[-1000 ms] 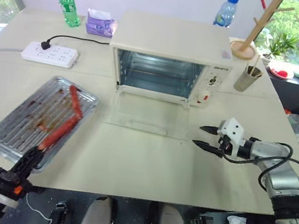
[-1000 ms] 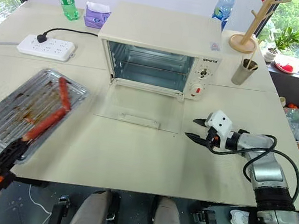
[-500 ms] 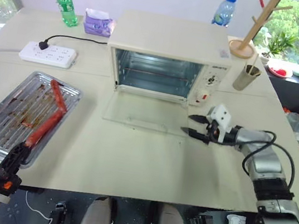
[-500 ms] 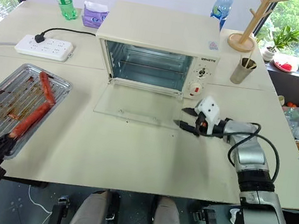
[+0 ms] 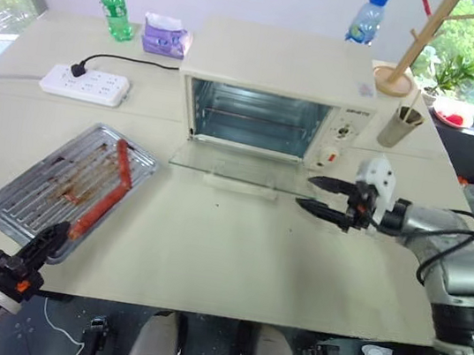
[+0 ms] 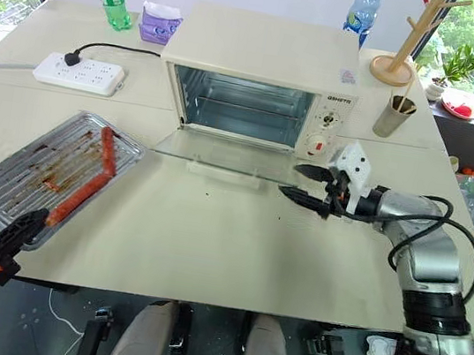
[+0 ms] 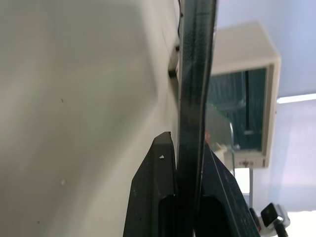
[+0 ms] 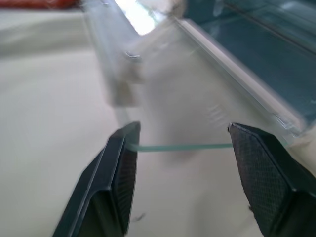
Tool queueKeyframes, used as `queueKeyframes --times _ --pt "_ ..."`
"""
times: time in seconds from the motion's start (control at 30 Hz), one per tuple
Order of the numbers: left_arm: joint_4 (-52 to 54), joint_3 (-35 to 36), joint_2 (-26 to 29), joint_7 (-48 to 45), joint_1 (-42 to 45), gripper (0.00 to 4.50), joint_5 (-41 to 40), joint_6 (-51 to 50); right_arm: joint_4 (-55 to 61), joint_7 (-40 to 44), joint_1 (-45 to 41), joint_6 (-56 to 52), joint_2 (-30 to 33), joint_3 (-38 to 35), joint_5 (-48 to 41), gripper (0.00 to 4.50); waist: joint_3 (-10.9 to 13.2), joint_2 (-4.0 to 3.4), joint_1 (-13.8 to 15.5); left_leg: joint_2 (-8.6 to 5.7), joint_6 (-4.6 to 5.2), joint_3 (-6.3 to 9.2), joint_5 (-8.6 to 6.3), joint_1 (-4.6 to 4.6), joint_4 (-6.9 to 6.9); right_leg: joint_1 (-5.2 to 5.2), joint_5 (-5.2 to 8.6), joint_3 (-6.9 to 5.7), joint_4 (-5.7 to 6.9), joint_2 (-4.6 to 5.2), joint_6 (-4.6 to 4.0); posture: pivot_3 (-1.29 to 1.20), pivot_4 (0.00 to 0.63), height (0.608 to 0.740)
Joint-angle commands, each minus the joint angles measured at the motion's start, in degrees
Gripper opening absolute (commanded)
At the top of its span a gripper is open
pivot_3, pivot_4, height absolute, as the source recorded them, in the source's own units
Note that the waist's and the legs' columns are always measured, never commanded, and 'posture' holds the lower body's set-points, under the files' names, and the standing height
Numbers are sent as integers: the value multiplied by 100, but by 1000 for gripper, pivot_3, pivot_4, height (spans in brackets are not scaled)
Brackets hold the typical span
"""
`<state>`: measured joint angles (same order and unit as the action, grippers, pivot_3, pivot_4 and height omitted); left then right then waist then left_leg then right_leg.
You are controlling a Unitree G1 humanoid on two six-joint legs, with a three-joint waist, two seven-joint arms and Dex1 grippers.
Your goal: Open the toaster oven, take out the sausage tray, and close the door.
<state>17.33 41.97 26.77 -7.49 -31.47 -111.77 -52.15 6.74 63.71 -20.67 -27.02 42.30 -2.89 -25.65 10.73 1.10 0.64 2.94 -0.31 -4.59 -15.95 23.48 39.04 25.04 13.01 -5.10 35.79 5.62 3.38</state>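
Observation:
The cream toaster oven [image 5: 277,58] stands mid-table with its cavity empty. Its glass door [image 5: 247,168] hangs open, roughly level, white handle [image 5: 238,184] at the front edge. My right gripper [image 5: 313,195] is open at the door's right front corner; in the right wrist view the glass edge [image 8: 177,147] runs between its fingers. The sausage tray [image 5: 48,189] lies on the table at the left with red sausages [image 5: 121,165] on it. My left gripper [image 5: 54,239] is shut on the tray's near rim, which shows as a dark strip [image 7: 195,74] in the left wrist view.
At the back left stand a green bottle [image 5: 113,7], a purple tissue pack [image 5: 166,35] and a plugged-in power strip [image 5: 84,83]. A blue-capped bottle [image 5: 368,17], a wooden rack [image 5: 415,43] and a metal cup [image 5: 402,126] stand at the back right.
My right gripper has risen and moved left to the door's right front corner, and the door's front edge now sits higher off the table. The camera has shifted.

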Motion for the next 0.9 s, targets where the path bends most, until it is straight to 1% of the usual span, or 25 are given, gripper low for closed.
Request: queueKeyframes --times 0.03,0.2,0.4,0.67,0.9 --pt "-85 26 214 -174 210 0 -123 -136 279 -130 -69 -132 36 -216 -208 2909 0 0 -22 1 -1 -1 0 -2 0 1 -1 0 0 0 0 0 150 722" --pt "-276 96 300 -206 376 0 -123 -253 190 -385 -29 -142 14 -197 -79 2909 0 -1 -24 1 -1 -2 -1 1 -4 6 -2 1 0 0 -3 0 150 722" --pt "-432 143 343 -272 400 0 -123 -350 -66 -464 300 61 91 -113 202 2909 0 0 11 -1 0 -3 -1 4 -6 5 -2 1 -5 2 -3 0 150 722" --pt "-448 256 281 -313 326 0 -123 -347 -379 -541 352 27 -52 114 421 2909 0 0 -8 0 -1 -4 -1 4 -5 7 -2 1 -5 4 -3 0 150 722" --pt "-269 361 189 -276 250 0 -123 -275 -297 -581 -226 -205 -569 452 273 2909 1 -2 -19 2 -1 -4 -1 4 -7 11 -2 1 -4 1 -3 0 150 722"
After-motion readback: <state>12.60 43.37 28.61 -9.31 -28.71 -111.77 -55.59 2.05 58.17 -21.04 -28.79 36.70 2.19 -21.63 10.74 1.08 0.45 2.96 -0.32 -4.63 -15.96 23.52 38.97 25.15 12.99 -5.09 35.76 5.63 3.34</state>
